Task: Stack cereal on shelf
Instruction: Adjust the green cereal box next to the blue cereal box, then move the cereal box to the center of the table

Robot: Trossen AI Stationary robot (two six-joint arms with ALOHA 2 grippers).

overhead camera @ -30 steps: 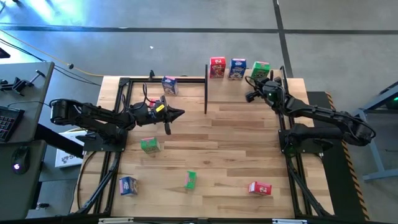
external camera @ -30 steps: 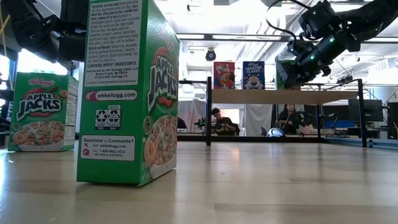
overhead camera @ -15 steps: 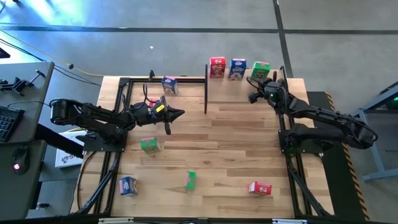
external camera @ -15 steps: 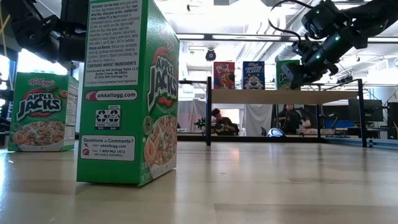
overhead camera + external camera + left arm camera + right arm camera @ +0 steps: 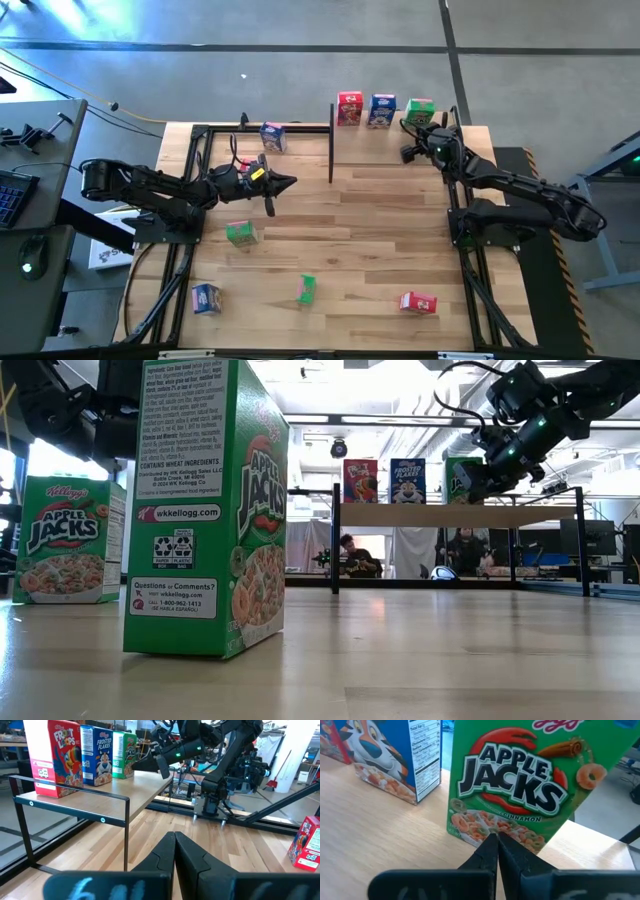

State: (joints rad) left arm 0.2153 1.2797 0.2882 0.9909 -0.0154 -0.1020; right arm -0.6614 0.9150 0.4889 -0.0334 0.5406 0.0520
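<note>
Your table (image 5: 380,220) is the biggest thing here, made of wood planks. At its far edge stands the shelf (image 5: 390,128), a small wood board on thin black posts. Three boxes stand in a row on it — a red box (image 5: 349,108), a blue box (image 5: 381,110) and a green box (image 5: 419,111) (the green one says Apple Jacks).

Your right arm reaches to the shelf. The right gripper (image 5: 409,139) is just in front of the green box, pinched closed with nothing in it.

Your left arm waits over the table's left side. The left gripper (image 5: 290,181) is closed tight too, and holds nothing.

Six more boxes sit off the shelf — another blue one (image 5: 272,136) at the far left, a green one (image 5: 240,233) near the left arm, a red one partly hidden under that arm, and a blue (image 5: 206,297), a green (image 5: 306,289) and a red (image 5: 418,302) along the near side.
</note>
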